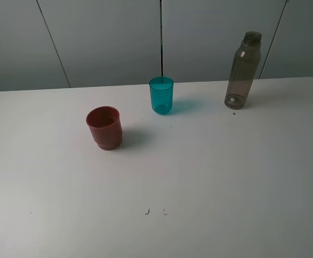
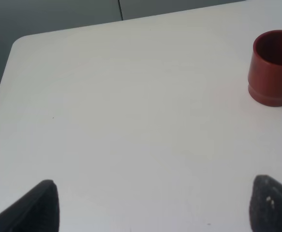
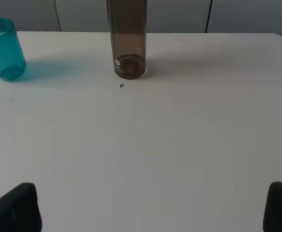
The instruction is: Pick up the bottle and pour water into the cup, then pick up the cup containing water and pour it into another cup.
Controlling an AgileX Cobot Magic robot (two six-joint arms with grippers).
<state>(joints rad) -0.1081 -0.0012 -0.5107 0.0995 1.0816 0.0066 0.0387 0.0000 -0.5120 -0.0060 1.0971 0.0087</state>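
White laminate covers the table [image 1: 210,177], and all three task items stand upright on it, well apart from one another. The bottle [image 1: 243,70] stands toward the far right edge, the cup [image 1: 161,95] near the far centre, and another cup [image 1: 104,127] nearer and to the left.

**Gripper state.** Neither arm appears in the high view. In the left wrist view the left gripper [image 2: 153,205] shows two dark fingertips spread wide over bare table, holding nothing. The right gripper [image 3: 153,208] is likewise released, its tips at opposite edges of its view, empty, with the bottle straight ahead but still well away.

**Step in hand.** Judged from the layout, no step has begun; the first grasp on the bottle is still to come.

**Hazards.**
- The bottle is tall and slim. A fingertip that meets its side before the jaws straddle it could tip it toward the table edge.
- Smooth translucent plastic may slip if gripped high on the narrowing neck.
- The cup is light; a careless pour or a nudge from the bottle could topple it.
- Whether the bottle holds water cannot be told from these frames.

**View differences.**
- Only the high view shows the bottle's cap and neck; the right wrist view cuts it off above the lower body.
- Both the high view and the right wrist view show the white mark near the base clearly.
- The left wrist view shows another cup alone, with neither the bottle nor the cup.
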